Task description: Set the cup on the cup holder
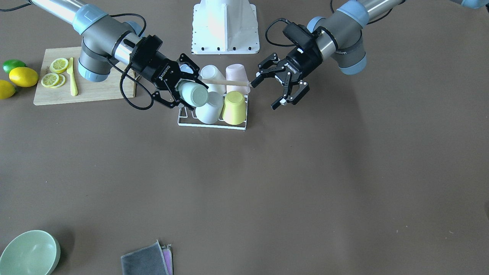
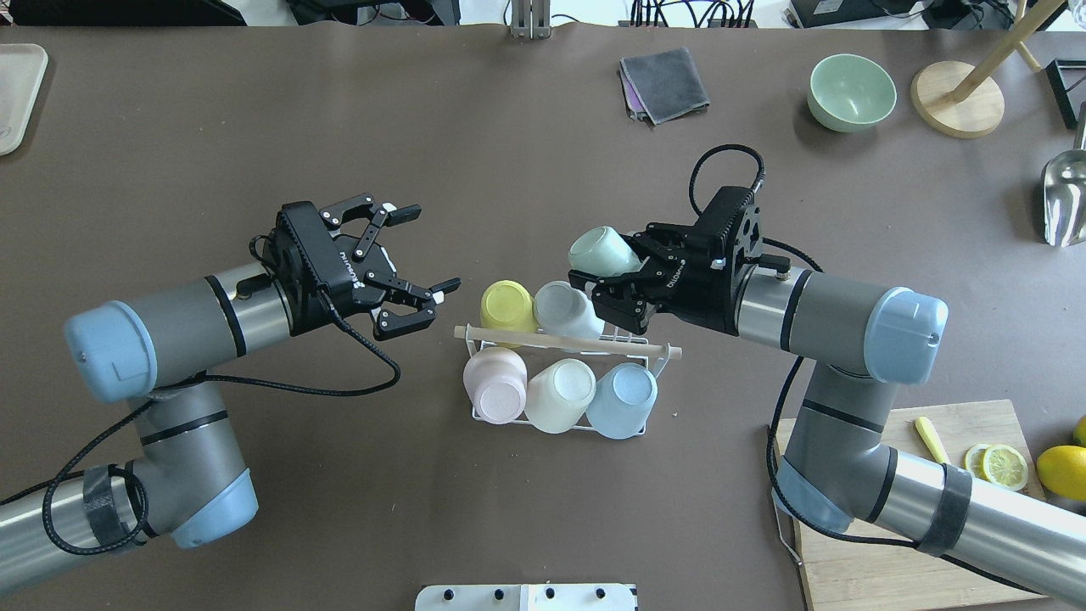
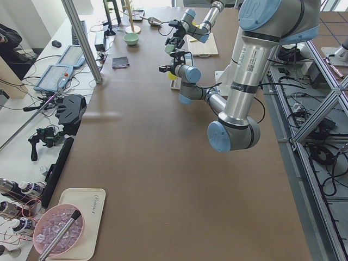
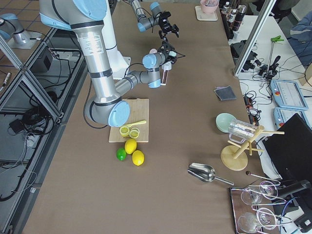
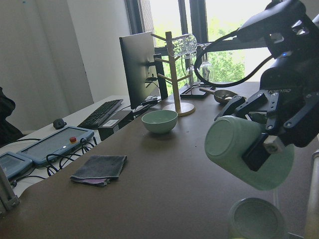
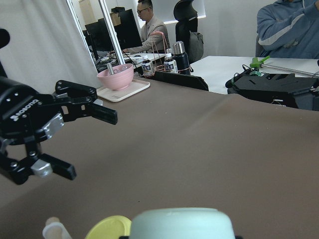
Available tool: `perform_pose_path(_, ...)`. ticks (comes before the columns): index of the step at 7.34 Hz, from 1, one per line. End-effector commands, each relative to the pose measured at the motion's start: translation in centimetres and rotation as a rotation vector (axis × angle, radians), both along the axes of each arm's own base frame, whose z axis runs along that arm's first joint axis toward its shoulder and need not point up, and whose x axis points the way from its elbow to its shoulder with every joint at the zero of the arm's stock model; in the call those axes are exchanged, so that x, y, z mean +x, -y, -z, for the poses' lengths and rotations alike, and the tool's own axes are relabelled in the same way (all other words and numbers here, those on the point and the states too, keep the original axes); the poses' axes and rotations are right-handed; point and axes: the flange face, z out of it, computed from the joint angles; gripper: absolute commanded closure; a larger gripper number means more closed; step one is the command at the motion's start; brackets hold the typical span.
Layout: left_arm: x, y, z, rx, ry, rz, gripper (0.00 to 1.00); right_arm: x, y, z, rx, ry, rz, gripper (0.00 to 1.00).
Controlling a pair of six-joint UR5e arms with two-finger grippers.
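Observation:
The cup holder (image 2: pixel 484 416) is a white wire rack with a wooden rod handle (image 2: pixel 567 340), at mid table. Several upturned cups sit on it: yellow (image 2: pixel 507 305), grey-white (image 2: pixel 564 310), pink (image 2: pixel 496 386), cream (image 2: pixel 560 395) and blue (image 2: pixel 624 399). My right gripper (image 2: pixel 607 265) is shut on a mint green cup (image 2: pixel 601 250), held tilted just above the rack's far right corner. That cup also shows in the front view (image 1: pixel 193 94) and in the left wrist view (image 5: pixel 244 152). My left gripper (image 2: pixel 428 248) is open and empty, left of the rack, and shows in the right wrist view (image 6: pixel 87 144).
A cutting board (image 1: pixel 91 91) with lemon slices and a yellow knife lies near the right arm's base, with lemons and a lime beside it. A green bowl (image 2: pixel 851 91), a folded grey cloth (image 2: pixel 664 83), a wooden stand (image 2: pixel 959 106) and a metal scoop (image 2: pixel 1065 195) lie at the far side.

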Motion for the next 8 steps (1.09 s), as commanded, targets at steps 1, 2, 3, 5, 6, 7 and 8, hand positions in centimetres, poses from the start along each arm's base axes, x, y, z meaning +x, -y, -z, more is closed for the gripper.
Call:
perform_pose_path(1,-1.8,3.1,-2.7,-0.078,0.111,0.048,0.02,0.3,-0.4,-0.2,0.036,0.001,0.049,1.0)
perform_pose_path(2,-1.6,3.6,-4.7,-0.154,0.175,0.051,0.02,0.7,-0.2,-0.4,0.06,-0.01,0.079,1.0)
perform_pose_path(3,-1.9,4.4,-5.9,-0.196,0.239,0.036,0.02,1.0,0.2,-0.7,0.067,-0.021,0.098,1.0)
perform_pose_path(5,-6.1,8.2,-9.0,-0.317,0.363,-0.027,0.02,0.8,0.4,-1.3,0.083,-0.021,0.094,1.0)
perform_pose_path(6,-8.5,9.6,-11.3,-0.409,0.428,-0.061,0.02,0.7,0.4,-1.3,0.084,-0.021,0.094,1.0)
perform_pose_path(7,-11.0,9.1,-14.8,-0.464,0.462,-0.083,0.02,0.5,0.0,-1.3,0.087,-0.017,0.101,1.0)
perform_pose_path(8,-12.2,9.3,-15.3,-0.483,0.458,-0.106,0.02,0.4,-0.2,-1.2,0.09,-0.01,0.106,1.0)
